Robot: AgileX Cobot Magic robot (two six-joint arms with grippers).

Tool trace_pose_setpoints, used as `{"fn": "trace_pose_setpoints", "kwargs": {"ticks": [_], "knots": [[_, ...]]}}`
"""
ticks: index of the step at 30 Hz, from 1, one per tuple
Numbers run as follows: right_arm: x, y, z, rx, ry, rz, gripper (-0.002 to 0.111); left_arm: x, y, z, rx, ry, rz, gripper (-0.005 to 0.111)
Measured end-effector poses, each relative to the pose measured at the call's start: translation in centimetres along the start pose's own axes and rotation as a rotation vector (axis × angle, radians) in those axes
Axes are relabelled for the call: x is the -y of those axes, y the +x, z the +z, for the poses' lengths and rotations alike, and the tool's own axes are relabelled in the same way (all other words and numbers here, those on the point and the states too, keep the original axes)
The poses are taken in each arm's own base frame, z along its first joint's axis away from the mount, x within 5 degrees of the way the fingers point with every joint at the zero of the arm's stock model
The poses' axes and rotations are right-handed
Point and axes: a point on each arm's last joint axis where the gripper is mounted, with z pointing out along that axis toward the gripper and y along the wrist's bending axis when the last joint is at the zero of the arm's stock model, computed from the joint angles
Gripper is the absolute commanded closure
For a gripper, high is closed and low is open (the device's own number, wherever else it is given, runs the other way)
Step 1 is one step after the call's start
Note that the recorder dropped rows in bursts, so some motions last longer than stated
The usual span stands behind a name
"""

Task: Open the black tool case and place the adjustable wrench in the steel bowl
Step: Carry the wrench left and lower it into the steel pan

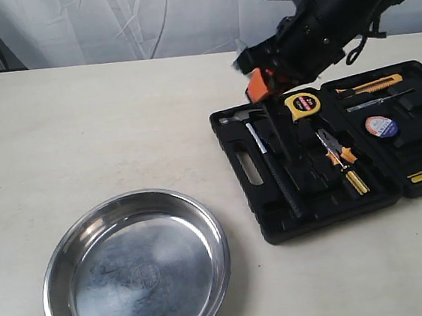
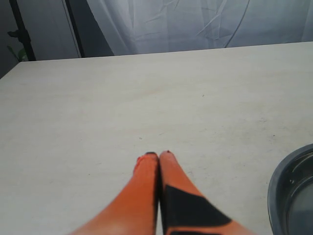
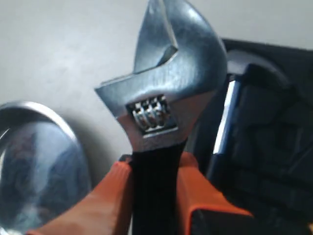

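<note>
The black tool case (image 1: 317, 219) lies open on the right of the table, its lid (image 1: 418, 117) folded back flat. Above its far left corner my right gripper (image 1: 258, 83) hangs in the air. In the right wrist view this gripper (image 3: 155, 164) is shut on the black handle of the adjustable wrench (image 3: 166, 88), whose silver jaw head points away from the fingers. The steel bowl (image 1: 141, 278) sits empty at the front left, with its edge showing beside the wrench (image 3: 34, 161). My left gripper (image 2: 159, 155) is shut on nothing over bare table, the steel bowl's rim (image 2: 276, 181) beside it.
In the case lie a long black-handled hammer (image 1: 268, 163), a yellow tape measure (image 1: 303, 104), orange-handled pliers (image 1: 336, 150) and a yellow utility knife (image 1: 373, 84). A white curtain hangs behind the table. Bare tabletop separates the bowl from the case.
</note>
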Motion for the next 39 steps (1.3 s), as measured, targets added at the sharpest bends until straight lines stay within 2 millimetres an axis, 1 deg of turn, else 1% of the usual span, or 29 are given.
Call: {"fn": "trace_pose_setpoints", "kwargs": {"ticks": [3,8,9,11,14,17,20,22,25,29,33,37,39], "knots": [[-2.9,0.6,1.0,-0.076,-0.079,-0.074,0.109,0.0,0.0,0.0,0.000,0.000,0.000,0.107],[-9.7,2.1,3.7,-0.175,-0.166,-0.256,0.109,0.0,0.0,0.0,0.000,0.000,0.000,0.107],[-10.7,2.5,4.3,-0.194,-0.180,-0.279,0.109,0.0,0.0,0.0,0.000,0.000,0.000,0.107],[-12.9,3.5,6.0,-0.245,-0.208,-0.329,0.109,0.0,0.0,0.0,0.000,0.000,0.000,0.107],[-14.6,5.0,8.9,-0.314,-0.224,-0.370,0.109,0.0,0.0,0.0,0.000,0.000,0.000,0.107],[-15.2,6.4,11.8,-0.384,-0.219,-0.386,0.109,0.0,0.0,0.0,0.000,0.000,0.000,0.107],[-15.1,7.3,13.8,-0.426,-0.208,-0.391,0.109,0.0,0.0,0.0,0.000,0.000,0.000,0.107],[-15.0,7.5,14.5,-0.421,-0.197,-0.391,0.109,0.0,0.0,0.0,0.000,0.000,0.000,0.107],[-15.2,7.2,14.9,-0.393,-0.193,-0.391,0.109,0.0,0.0,0.0,0.000,0.000,0.000,0.107],[-15.9,5.6,14.6,-0.326,-0.193,-0.371,0.109,0.0,0.0,0.0,0.000,0.000,0.000,0.107],[-16.4,5.0,14.7,-0.356,-0.209,-0.333,0.109,0.0,0.0,0.0,0.000,0.000,0.000,0.107],[-16.5,4.8,15.5,-0.400,-0.221,-0.314,0.109,0.0,0.0,0.0,0.000,0.000,0.000,0.107],[-16.5,4.5,16.2,-0.368,-0.210,-0.309,0.109,0.0,0.0,0.0,0.000,0.000,0.000,0.107]]}}
